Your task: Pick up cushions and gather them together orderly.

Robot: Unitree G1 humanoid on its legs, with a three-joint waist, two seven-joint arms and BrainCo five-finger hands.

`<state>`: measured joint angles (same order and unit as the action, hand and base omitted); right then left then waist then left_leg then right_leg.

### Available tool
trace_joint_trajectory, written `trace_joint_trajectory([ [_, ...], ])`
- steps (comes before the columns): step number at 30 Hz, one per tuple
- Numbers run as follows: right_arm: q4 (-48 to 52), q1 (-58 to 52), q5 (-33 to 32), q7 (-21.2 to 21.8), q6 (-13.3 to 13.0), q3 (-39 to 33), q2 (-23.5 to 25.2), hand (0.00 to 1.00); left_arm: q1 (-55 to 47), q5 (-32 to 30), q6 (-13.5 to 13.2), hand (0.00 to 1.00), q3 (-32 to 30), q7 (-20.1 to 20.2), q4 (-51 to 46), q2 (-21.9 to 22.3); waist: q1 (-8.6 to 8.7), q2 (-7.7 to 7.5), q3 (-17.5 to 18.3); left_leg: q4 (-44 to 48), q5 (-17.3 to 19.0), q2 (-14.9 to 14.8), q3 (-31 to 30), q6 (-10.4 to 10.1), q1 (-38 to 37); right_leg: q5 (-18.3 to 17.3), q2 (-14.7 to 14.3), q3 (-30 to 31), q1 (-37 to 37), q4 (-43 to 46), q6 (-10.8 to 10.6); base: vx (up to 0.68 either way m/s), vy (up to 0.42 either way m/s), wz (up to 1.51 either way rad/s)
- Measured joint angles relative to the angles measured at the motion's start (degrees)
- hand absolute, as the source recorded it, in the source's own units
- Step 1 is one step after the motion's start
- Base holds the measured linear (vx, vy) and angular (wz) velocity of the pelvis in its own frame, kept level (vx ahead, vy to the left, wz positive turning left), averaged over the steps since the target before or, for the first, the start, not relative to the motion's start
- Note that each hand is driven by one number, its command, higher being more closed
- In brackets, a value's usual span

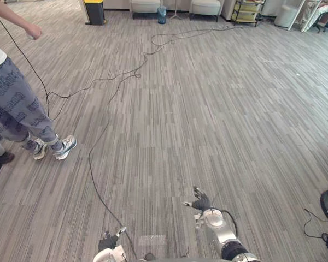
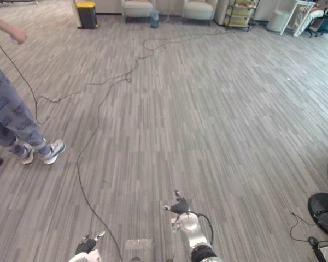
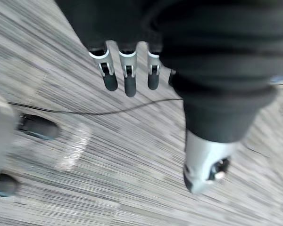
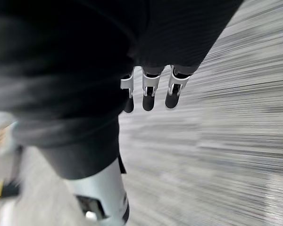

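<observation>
Cushioned chairs (image 1: pixel 145 5) far across carpet (image 1: pixel 208 109)

A person (image 1: pixel 16 103) in patterned trousers stands on the striped carpet (image 1: pixel 208 109). Far off, a yellow-lidded bin (image 1: pixel 94 11) sits near pale armchairs (image 1: pixel 146 5).

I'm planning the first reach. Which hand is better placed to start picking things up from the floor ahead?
Probably the right hand: it is held farther forward over the carpet, open. The left hand, open too, sits closer in.
</observation>
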<state>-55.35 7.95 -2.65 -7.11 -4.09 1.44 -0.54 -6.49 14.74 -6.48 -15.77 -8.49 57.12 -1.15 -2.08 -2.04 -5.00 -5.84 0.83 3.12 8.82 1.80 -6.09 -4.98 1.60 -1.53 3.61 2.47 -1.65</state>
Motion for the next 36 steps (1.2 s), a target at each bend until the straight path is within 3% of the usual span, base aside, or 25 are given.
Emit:
trace_joint_trajectory([
  [7,-2.0,-2.4,-2.5,-0.1,0.6,-9.7,-1.1,0.00,0.5,0.0,0.2,0.00,-1.0,1.4,0.8,0.2,0.09,0.32,-0.9,-0.5,-1.1,1.3,-5.2,0.7,2.0,-0.5,1.6,-5.5,0.1,-0.3,-0.7,-0.04,-0.003,0.39],
  [10,-3.1,-5.5,-7.5,-0.4,0.6,-14.4,-0.7,0.00,0.4,0.1,0.6,0.00,-1.0,1.5,0.8,0.2,-0.30,0.30,-1.0,-0.5,-1.3,2.1,-7.9,0.6,2.8,-1.0,2.2,-8.0,0.6,-0.7,-1.1,0.01,0.009,0.48],
  [15,-3.3,-7.6,-9.8,-0.5,0.6,-19.5,0.7,0.00,0.3,-2.3,0.8,0.00,-1.0,2.5,0.9,0.2,-0.27,0.26,-1.0,-0.5,-1.9,3.0,-9.6,1.5,3.1,-1.3,2.9,-10.2,1.2,-1.1,-1.6,0.06,0.015,0.23],
  [22,-3.3,-7.8,-15.6,-0.4,0.0,-23.7,1.6,0.00,0.7,-4.5,1.3,0.00,-0.6,2.6,1.1,0.3,-0.12,0.24,-1.0,-0.5,-1.9,3.9,-10.7,1.5,3.0,-1.4,3.6,-11.6,2.2,-1.9,-1.7,0.04,0.011,0.12],
  [36,-3.1,-9.3,-17.6,-0.3,-0.1,-24.5,3.2,0.00,0.7,-4.3,1.8,0.00,0.0,2.5,0.8,0.3,-0.24,0.55,-1.3,-0.5,-0.3,3.8,-10.3,1.4,4.1,-2.5,3.7,-12.0,1.4,-1.6,-2.1,-0.01,-0.016,-0.01],
])
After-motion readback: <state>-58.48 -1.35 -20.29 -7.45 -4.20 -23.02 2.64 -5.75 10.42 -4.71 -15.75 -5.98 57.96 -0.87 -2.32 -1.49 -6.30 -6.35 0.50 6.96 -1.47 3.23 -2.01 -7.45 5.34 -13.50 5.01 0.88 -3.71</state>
